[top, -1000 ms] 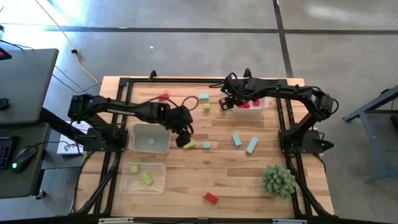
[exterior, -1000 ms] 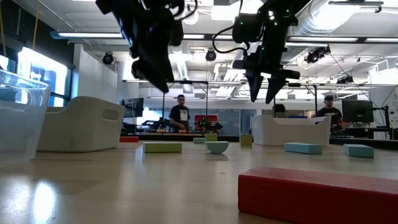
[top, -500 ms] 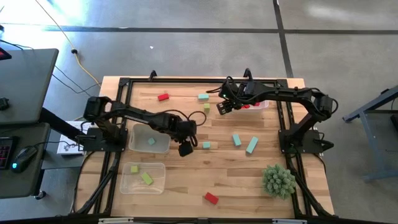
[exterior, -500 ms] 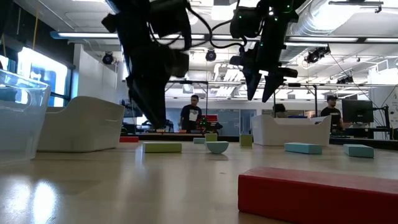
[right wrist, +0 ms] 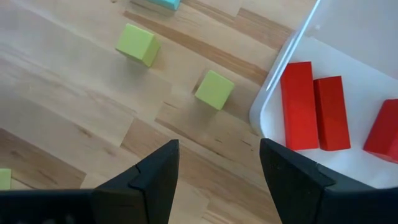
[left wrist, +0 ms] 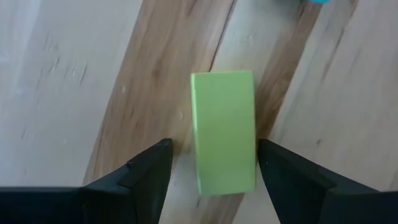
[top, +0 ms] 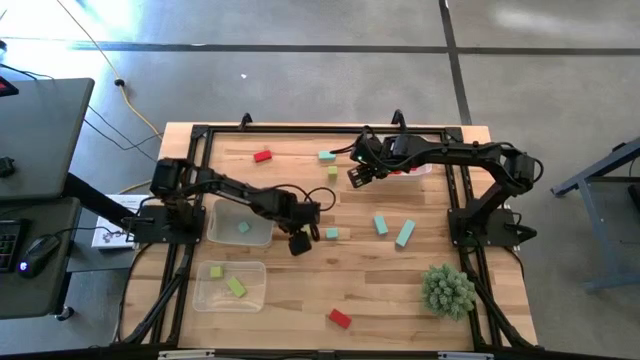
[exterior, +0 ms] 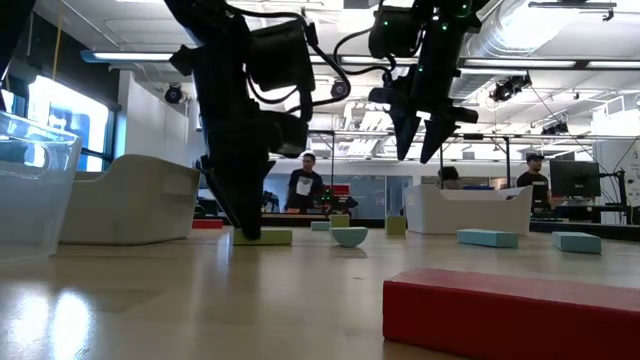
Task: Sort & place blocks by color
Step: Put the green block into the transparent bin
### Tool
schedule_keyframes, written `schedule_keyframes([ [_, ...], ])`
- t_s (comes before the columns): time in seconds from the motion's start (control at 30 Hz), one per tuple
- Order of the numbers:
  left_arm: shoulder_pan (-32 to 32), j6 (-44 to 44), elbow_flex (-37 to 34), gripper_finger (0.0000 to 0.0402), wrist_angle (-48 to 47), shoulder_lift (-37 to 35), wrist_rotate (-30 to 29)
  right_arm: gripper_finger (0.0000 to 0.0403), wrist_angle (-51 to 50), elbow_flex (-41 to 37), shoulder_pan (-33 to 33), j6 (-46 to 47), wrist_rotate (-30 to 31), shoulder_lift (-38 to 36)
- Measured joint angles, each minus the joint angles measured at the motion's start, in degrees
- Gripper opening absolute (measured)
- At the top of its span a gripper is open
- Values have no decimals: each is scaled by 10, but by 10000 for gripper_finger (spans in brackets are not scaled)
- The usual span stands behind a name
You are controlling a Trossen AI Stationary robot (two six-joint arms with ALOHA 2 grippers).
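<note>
A yellow-green bar point(left wrist: 224, 130) lies flat on the wooden table point(top: 300, 300). My left gripper point(left wrist: 214, 146) points down over it, open, one finger on each long side near the bar's near end. The left finger stands clear and the right finger close beside, with no touch showing. In the low view its fingertips point(exterior: 245, 232) are down at the table beside the bar point(exterior: 266, 237). My right gripper point(top: 360, 173) hangs open above the table, left of the tray with red blocks point(right wrist: 311, 106). Two yellow-green cubes point(right wrist: 214, 89) lie below it.
A clear tray point(top: 240, 224) with a teal block and another point(top: 230, 285) with yellow-green blocks stand at the left. Loose teal blocks point(top: 381, 225), red blocks point(top: 262, 156) point(top: 340, 318) and a spiky green plant ball point(top: 447, 290) lie around. People stand in the room behind.
My left gripper has come down and toward the table's near edge, from well above the table until its open fingers stand on either side of the yellow-green bar. The bar has not moved. My right gripper has barely moved, still open.
</note>
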Motion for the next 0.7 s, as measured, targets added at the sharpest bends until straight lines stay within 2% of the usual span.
schedule_keyframes([
  [0.13, -6, -8, 0, 225, 4, 1, -31, 213, 0, 0, 0, -6, 0, 0],
  [0.27, -5, -3, 0, 211, 2, 1, -33, 213, 0, 0, 0, -10, 0, 0],
  [0.4, -4, 2, -1, 172, 2, 2, -45, 213, 0, 0, 0, -10, 0, 0],
  [0.57, -4, 17, -1, 102, 7, 2, -51, 213, 0, 0, 1, -11, 0, 0],
  [0.7, -8, 16, 0, 97, 10, -1, -38, 213, 0, 0, 1, -11, 0, 0],
])
